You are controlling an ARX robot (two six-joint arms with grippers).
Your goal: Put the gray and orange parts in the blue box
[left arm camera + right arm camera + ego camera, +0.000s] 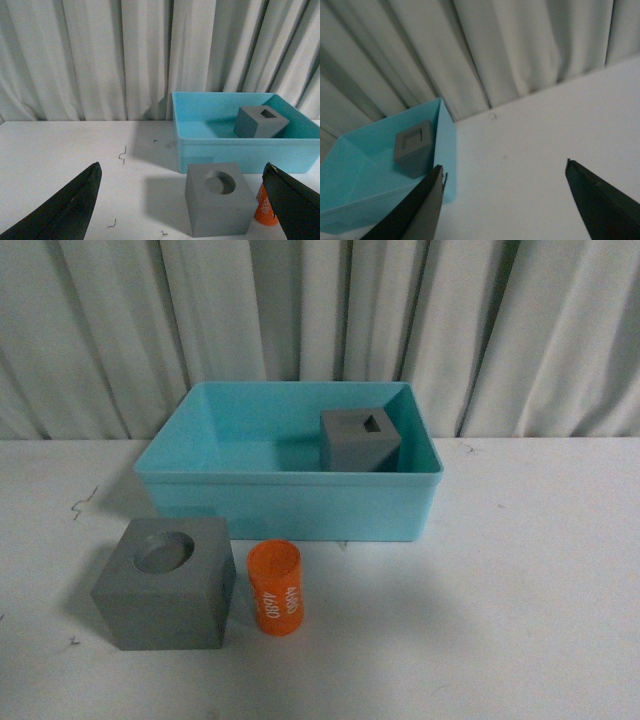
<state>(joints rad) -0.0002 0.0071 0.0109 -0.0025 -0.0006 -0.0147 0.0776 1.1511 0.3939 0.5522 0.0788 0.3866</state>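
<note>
White table (540, 570), left fingers (65, 215), right fingers (420, 212) — spread

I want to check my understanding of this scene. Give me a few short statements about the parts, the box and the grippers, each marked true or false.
1. The gray cube with the rectangular recess is inside the blue box. True.
2. The orange cylinder is inside the box. False: it stands on the table, in front of the box.
3. The gray cube with the round recess sits beside the cylinder. True.
4. The left gripper is shut on the cylinder. False: it is open and holds nothing.
</note>
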